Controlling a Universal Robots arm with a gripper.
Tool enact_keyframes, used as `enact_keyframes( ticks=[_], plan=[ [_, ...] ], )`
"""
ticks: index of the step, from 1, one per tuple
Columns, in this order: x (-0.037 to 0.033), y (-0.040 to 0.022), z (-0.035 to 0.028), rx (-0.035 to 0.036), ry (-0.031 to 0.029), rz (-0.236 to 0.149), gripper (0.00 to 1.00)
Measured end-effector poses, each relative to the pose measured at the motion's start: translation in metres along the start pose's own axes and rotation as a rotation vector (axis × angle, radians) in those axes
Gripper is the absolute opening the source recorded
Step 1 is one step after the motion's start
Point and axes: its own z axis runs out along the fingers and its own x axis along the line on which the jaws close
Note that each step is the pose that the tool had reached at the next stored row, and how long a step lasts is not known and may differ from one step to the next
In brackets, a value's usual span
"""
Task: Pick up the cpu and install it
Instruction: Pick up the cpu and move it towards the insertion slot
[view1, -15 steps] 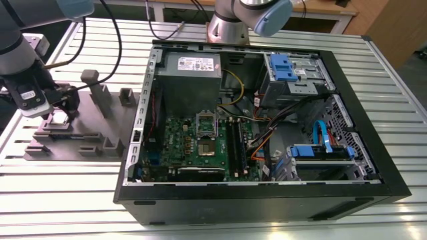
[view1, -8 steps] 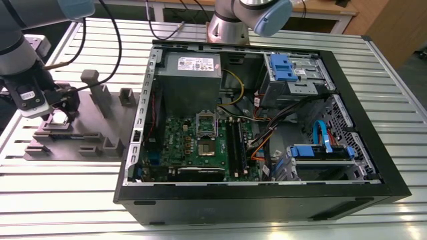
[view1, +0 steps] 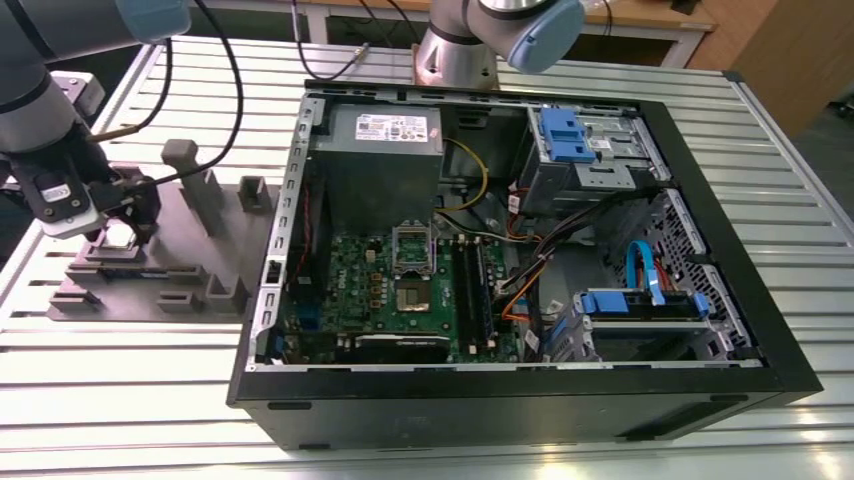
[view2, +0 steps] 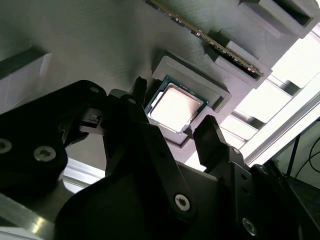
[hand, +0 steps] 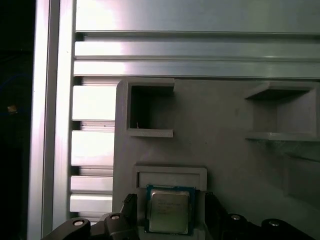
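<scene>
My hand (view2: 174, 110) is low over the grey tray (view1: 187, 255), which sits on the worktop (view1: 134, 400) on the exterior view's left, just beside the open case (view1: 534, 400).

The cpu (view2: 176, 106) lies flat in its own little pocket (view2: 220, 95) in the tray, shiny side up. The pocket has a raised edge round the chip. I think that edge is there so the chip cannot slide and always sits in the same spot.

The hand is open, but not very wide. One of the two black fingers (view2: 212, 135) stands on each side of the cpu, with the chip in the middle between them. In both wrist views I can see a thin gap between each finger and the edge of the chip, so I would say nothing is gripped. The fingers are set at two facing edges, and I think that is because the chip is thin and flat, so its sides are the only good place to hold it.

The hand points straight down at the tray. That keeps the chip level, the way it lies now.

In the case, the green board (view1: 360, 290) lies flat, facing up. I see the square socket (view1: 415, 270) near its middle, well apart from the tray. Nothing rests on it that I can make out.

So the job is near its start: the cpu is in the tray and not lifted.
</scene>
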Motion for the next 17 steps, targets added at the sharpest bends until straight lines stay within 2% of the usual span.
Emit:
enact_keyframes(
  ticks=[4,5,17],
  plan=[
    [0.0000,0.0000,0.0002,0.0000,0.0000,0.000,0.63],
    [0.0000,0.0000,0.0002,0.0000,0.0000,0.000,0.56],
    [0.0009,0.0000,0.0003,-0.0009,0.0000,0.000,0.56]
  ],
)
